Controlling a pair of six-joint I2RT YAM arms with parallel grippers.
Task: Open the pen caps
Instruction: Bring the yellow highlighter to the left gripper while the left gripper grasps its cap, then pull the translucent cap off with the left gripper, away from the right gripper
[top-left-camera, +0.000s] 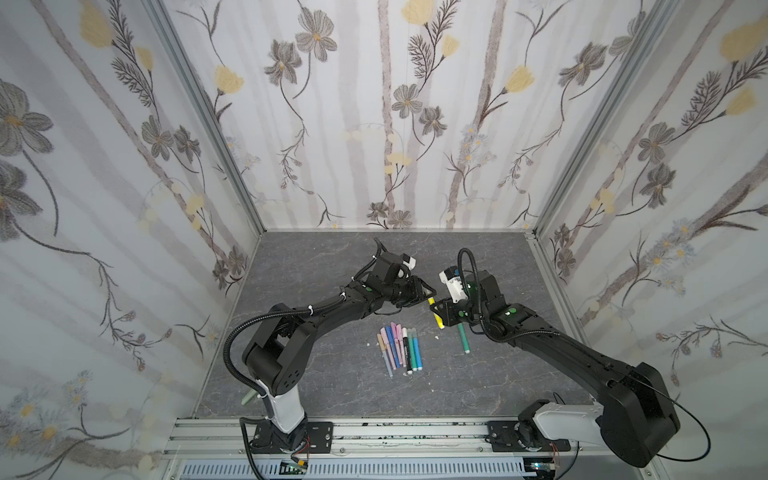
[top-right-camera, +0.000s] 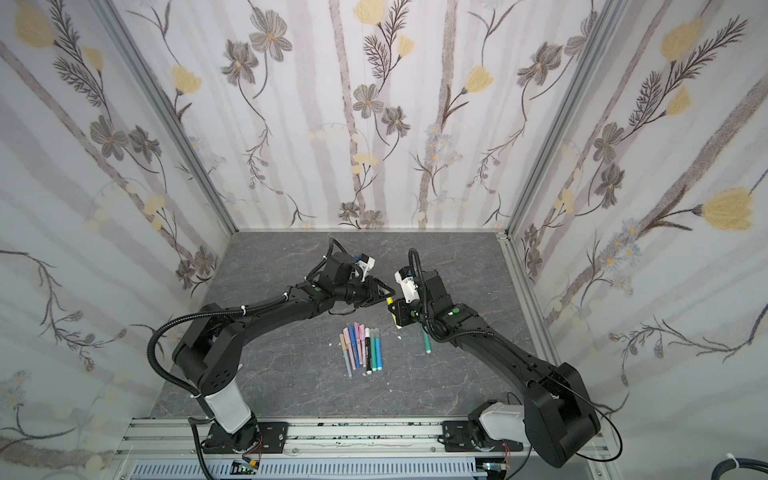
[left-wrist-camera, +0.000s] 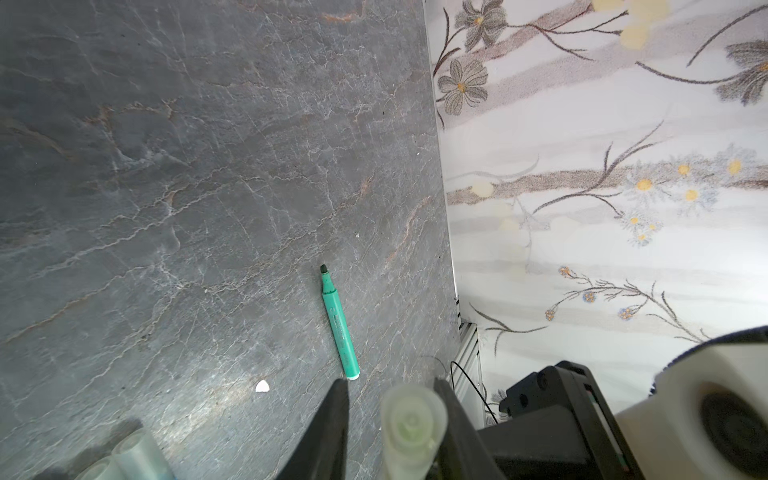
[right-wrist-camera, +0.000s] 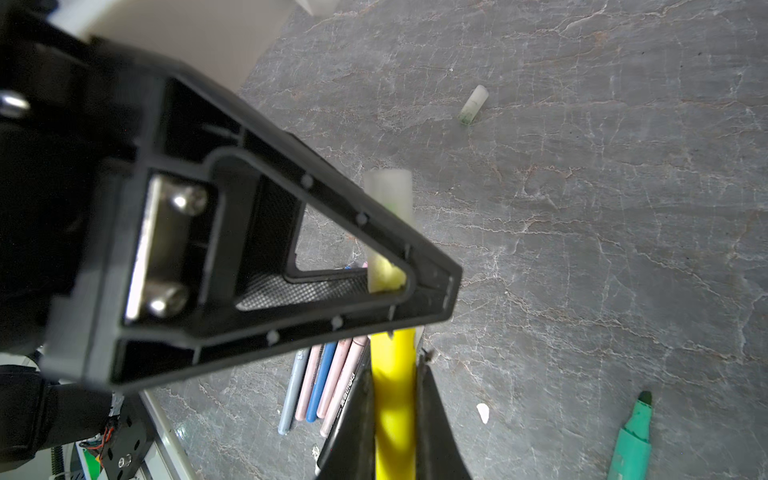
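At frame bottom, the left fingers (left-wrist-camera: 332, 432) sit apart around the frosted cap (left-wrist-camera: 411, 428); the right fingers (right-wrist-camera: 440, 436) squeeze its yellow highlighter (right-wrist-camera: 392, 395).

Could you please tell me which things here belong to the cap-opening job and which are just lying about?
Job: yellow plastic highlighter pen in right gripper; its frosted plastic cap, inside left gripper; row of coloured pens.
Lying about: uncapped green plastic marker; loose frosted cap; small white scrap.
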